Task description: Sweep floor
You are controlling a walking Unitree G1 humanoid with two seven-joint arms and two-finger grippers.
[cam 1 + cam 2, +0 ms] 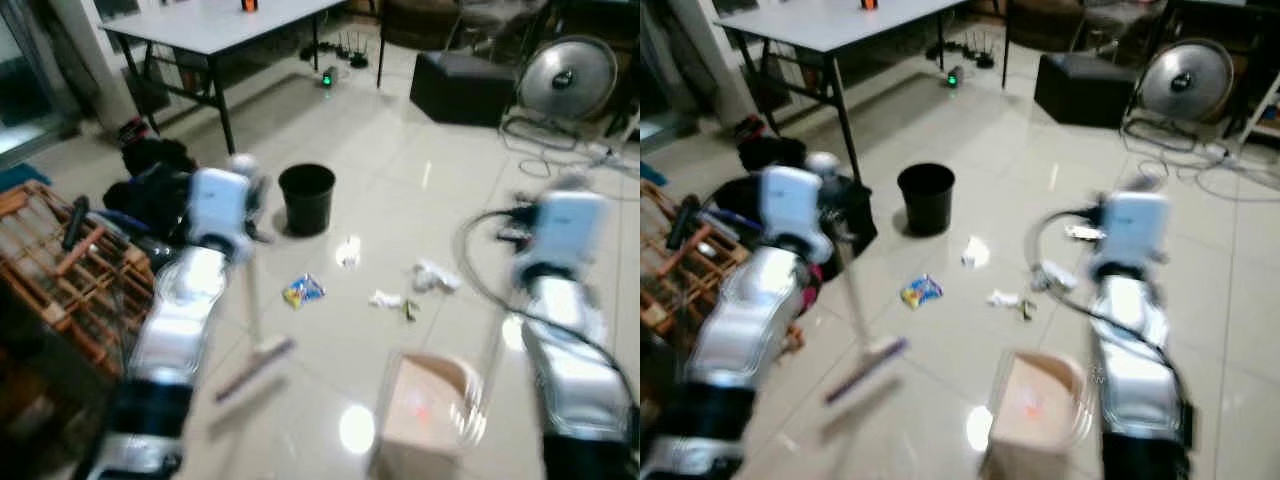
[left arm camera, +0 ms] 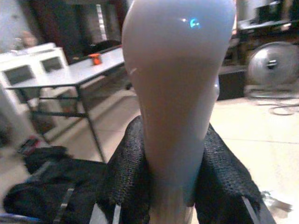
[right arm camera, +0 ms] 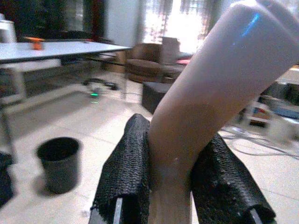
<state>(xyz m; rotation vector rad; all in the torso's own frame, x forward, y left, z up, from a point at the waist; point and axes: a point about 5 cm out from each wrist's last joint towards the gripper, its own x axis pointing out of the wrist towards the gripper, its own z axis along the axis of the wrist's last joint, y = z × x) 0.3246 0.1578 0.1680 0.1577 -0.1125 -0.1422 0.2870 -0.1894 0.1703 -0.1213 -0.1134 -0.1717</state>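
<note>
My left gripper [image 2: 174,133] is shut on the rounded white top of the broom handle [image 2: 177,79]. The broom's stick [image 1: 252,290] runs down to its head [image 1: 255,368], which hangs just above the tiles in front of me. My right gripper [image 3: 177,135] is shut on the white dustpan handle [image 3: 205,79]. The pale dustpan [image 1: 425,408] sits low on the floor to the right of the broom head. Litter lies beyond both: a blue and yellow wrapper [image 1: 303,291] and white paper scraps [image 1: 436,277], [image 1: 349,252], [image 1: 385,299]. The head views are blurred.
A black bin [image 1: 307,198] stands just past the litter. A wooden rack [image 1: 60,270] and black bags [image 1: 150,190] crowd the left. A grey table [image 1: 230,25] is at the back, with a black ottoman [image 1: 462,87], a fan [image 1: 567,78] and loose cables [image 1: 560,160] on the right.
</note>
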